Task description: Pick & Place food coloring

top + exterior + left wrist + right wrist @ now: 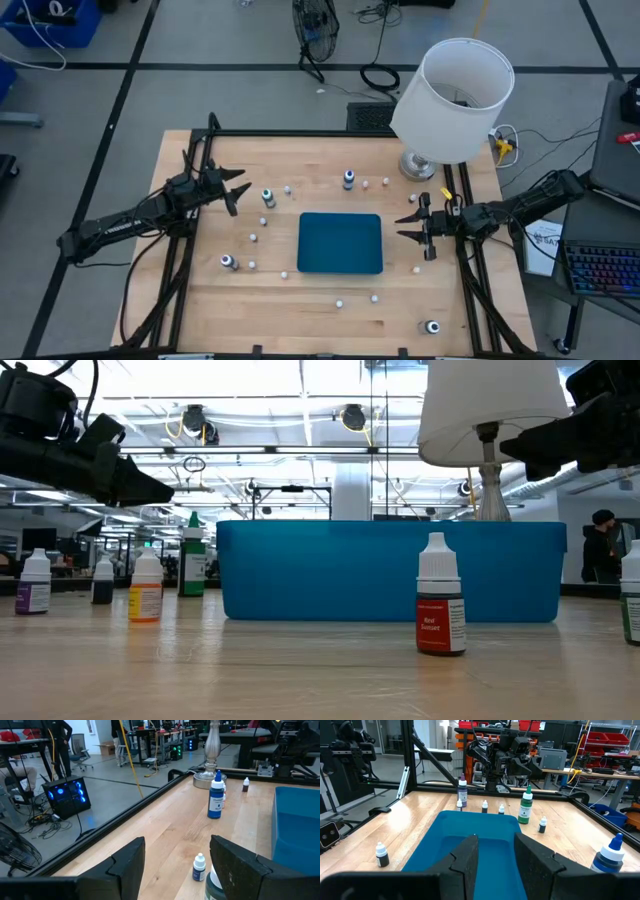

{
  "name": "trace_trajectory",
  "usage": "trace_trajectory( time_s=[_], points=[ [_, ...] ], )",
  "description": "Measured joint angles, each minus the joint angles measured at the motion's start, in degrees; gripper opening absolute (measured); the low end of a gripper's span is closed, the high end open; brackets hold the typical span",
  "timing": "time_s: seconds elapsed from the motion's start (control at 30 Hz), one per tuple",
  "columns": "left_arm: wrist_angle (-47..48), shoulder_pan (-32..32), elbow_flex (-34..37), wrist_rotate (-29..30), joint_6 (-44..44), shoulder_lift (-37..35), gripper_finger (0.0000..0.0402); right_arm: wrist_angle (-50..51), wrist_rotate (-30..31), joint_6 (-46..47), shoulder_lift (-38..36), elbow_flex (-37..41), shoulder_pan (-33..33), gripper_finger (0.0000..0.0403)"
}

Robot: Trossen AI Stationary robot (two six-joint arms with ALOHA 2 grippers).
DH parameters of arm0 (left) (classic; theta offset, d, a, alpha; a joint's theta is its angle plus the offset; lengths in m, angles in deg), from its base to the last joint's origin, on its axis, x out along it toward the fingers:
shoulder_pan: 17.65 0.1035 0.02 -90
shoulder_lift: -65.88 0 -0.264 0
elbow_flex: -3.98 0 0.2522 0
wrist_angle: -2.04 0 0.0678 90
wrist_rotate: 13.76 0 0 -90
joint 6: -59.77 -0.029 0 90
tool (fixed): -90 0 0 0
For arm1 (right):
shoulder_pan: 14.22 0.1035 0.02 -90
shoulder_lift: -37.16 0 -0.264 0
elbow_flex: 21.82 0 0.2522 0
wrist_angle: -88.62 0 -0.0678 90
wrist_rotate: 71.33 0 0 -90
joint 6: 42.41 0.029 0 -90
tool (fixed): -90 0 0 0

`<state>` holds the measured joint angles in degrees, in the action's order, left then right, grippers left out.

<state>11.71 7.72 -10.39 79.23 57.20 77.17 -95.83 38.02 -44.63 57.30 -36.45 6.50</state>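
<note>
Food coloring bottles stand scattered on the wooden table around a flat teal tray [340,243]. A green-capped bottle [268,197] stands just right of my left gripper [240,196], which hovers open at the table's left side. In the left wrist view a small white-capped bottle [199,867] shows between the open fingers of my left gripper [177,842], and a blue bottle [216,795] stands farther off. My right gripper [400,227] is open at the tray's right edge, above the tray [470,845] in the right wrist view. A red bottle [440,610] stands nearest in the low view.
A lamp with a white shade [455,100] stands at the table's far right corner. More bottles stand near the left edge [228,262], the far side [348,179] and the near right corner [432,327]. Black frame rails [190,250] run along both table sides.
</note>
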Motion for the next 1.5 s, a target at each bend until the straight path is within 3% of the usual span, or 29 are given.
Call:
trace_trajectory(
  time_s=[0.37,0.6,0.9,0.97,1.07,1.2,1.27,1.37,1.5],
  points=[
    [0.00,0.00,0.00,0.00,0.00,0.00,0.0225,-1.72,0.00,1.02,0.02,0.00,0.01,0.0114],
    [0.00,0.02,-0.01,0.01,0.00,0.00,0.0225,-6.50,0.09,19.33,0.02,0.02,-0.01,0.0114],
    [0.00,0.01,-0.01,0.00,0.00,0.00,0.0225,-10.96,3.21,15.38,0.01,-0.62,-0.09,0.0114],
    [0.00,0.00,0.00,0.00,0.00,0.00,0.0225,-2.47,5.32,18.91,-0.11,-4.08,-0.14,0.0115],
    [0.00,0.01,0.00,0.01,0.00,0.00,0.0225,22.56,8.39,26.62,3.22,-16.53,-0.25,0.0127],
    [-0.06,0.00,0.00,-0.01,0.00,0.00,0.0225,49.06,11.89,37.13,14.29,-34.69,-1.72,0.0158],
    [-0.04,0.02,0.00,0.00,0.00,0.02,0.0225,58.29,7.66,41.48,21.22,-42.66,-2.76,0.0176],
    [-0.31,0.00,0.00,0.00,0.00,0.00,0.0225,69.34,-4.97,51.28,30.87,-52.59,-3.97,0.0197],
    [-0.36,0.00,0.00,-0.02,0.00,0.00,0.0225,74.64,-20.73,64.65,43.87,-58.12,-0.48,0.0205]
  ],
)
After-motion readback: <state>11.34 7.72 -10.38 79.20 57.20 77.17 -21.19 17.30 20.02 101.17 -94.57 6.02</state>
